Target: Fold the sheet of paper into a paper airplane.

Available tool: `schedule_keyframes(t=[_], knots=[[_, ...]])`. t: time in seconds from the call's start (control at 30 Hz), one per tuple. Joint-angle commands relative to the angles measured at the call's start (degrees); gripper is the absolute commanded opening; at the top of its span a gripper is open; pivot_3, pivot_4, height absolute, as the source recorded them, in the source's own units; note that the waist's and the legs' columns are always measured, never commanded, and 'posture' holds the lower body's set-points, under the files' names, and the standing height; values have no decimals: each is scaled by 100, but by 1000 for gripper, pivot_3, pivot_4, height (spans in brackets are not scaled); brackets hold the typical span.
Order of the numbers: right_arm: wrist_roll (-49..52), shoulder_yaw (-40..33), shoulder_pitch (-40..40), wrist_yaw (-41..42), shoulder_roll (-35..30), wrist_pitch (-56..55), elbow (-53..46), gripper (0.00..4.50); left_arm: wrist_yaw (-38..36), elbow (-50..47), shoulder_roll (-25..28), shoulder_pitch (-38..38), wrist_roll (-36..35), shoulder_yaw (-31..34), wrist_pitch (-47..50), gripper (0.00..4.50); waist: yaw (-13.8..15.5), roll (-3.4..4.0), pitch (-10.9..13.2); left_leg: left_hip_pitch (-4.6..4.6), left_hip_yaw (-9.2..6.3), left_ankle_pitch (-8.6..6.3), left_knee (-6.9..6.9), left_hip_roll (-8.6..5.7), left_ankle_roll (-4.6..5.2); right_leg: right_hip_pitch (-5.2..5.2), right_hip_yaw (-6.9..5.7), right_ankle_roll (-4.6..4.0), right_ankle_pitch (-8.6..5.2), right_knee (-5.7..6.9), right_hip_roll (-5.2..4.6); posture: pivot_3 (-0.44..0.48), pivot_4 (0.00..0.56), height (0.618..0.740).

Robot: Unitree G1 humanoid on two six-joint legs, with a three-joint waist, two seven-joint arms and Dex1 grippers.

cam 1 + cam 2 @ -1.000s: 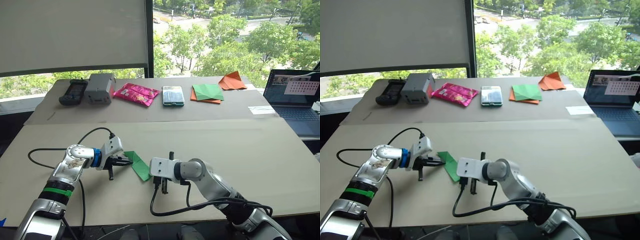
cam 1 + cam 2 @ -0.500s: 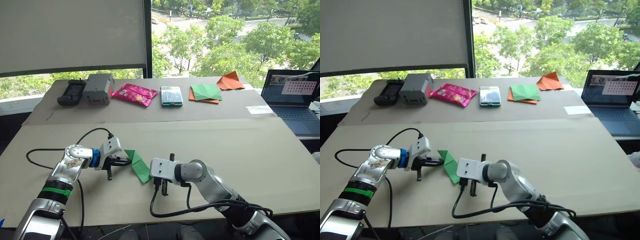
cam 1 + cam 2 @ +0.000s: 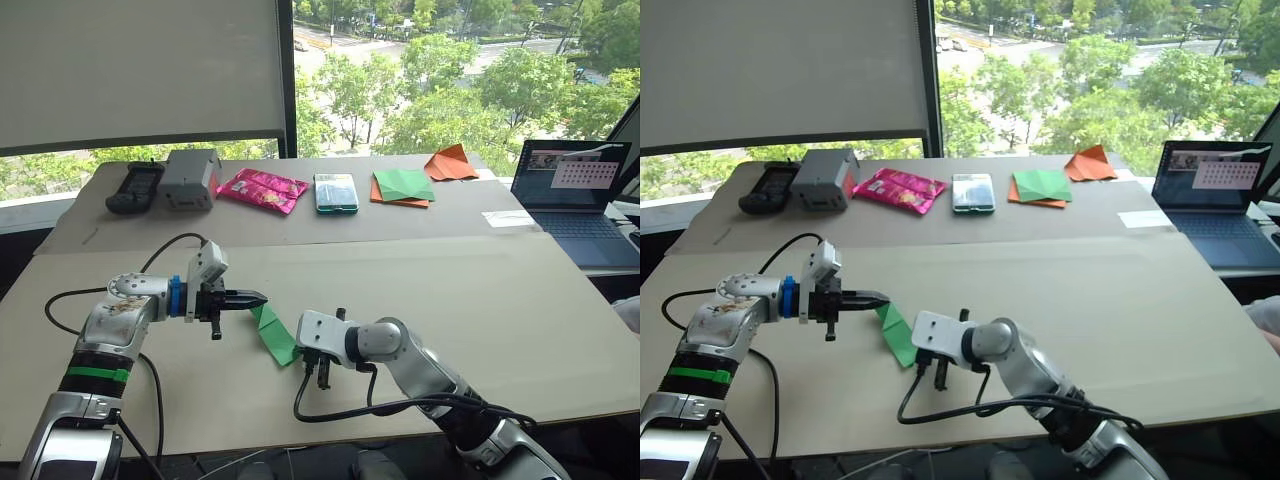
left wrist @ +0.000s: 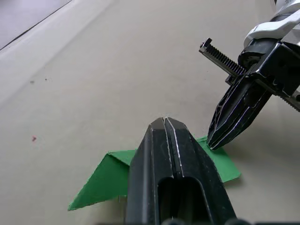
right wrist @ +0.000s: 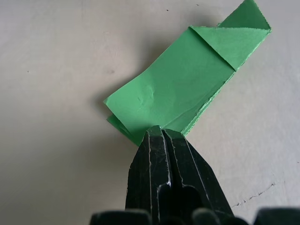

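Both end effectors have their black fingers pressed together. The right end effector (image 3: 320, 378) sits low in the middle of the frame and touches the near end of the sheet of paper (image 3: 272, 333). Whether it pinches that edge or just presses on it, I cannot tell. The left end effector (image 3: 252, 298) is just up and left of the paper, with its closed tip over the far end. It looks a little above the paper, not holding it.

The sheet of paper lies on the bench (image 3: 480, 300), in the lower middle of the frame, between the two end effectors. It is bright green and already folded into a long strip.

I think it is very light and thin. It would bend or crumple easily and could slide on the smooth bench. The folded parts look a bit stiffer than a flat sheet. A good place to hold it is an end or a folded edge, with one end pinned down so it does not slip away.

Its long side runs from upper left to lower right in the frame. The upper left end has a folded corner, like a little point. The lower right end is blunt.

Far off, at the top of the frame, lie a green-and-orange paper stack (image 3: 403, 186) and an orange pointed paper shape (image 3: 450, 163).
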Motion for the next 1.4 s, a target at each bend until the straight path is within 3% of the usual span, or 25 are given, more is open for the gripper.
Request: schedule_keyframes(t=[0.03, 0.37, 1.4], knots=[[-83, 346, 201, 119, -60, 441, 826, 8, 151, -22, -208, 58, 66, -111, -196, 0, -25, 1, -4, 5, 0, 0, 0, 0, 0, 2, 0, -2, -1, 2, 0, 0, 150, 740], [16, 220, 53, 176, -84, 625, 693, 8, 373, 537, -721, 382, 551, -595, -966, 0, -60, -15, 14, 8, -2, 0, 0, -1, 0, 2, 0, -3, -2, 13, 1, 0, 150, 740], [117, 149, -94, 64, -111, 796, 613, 8, 939, 2299, -703, 131, 939, -405, -1723, 0, -32, 6, 7, 18, -3, 0, 2, -2, -2, 7, 0, -9, -6, 14, 0, 0, 150, 740]])
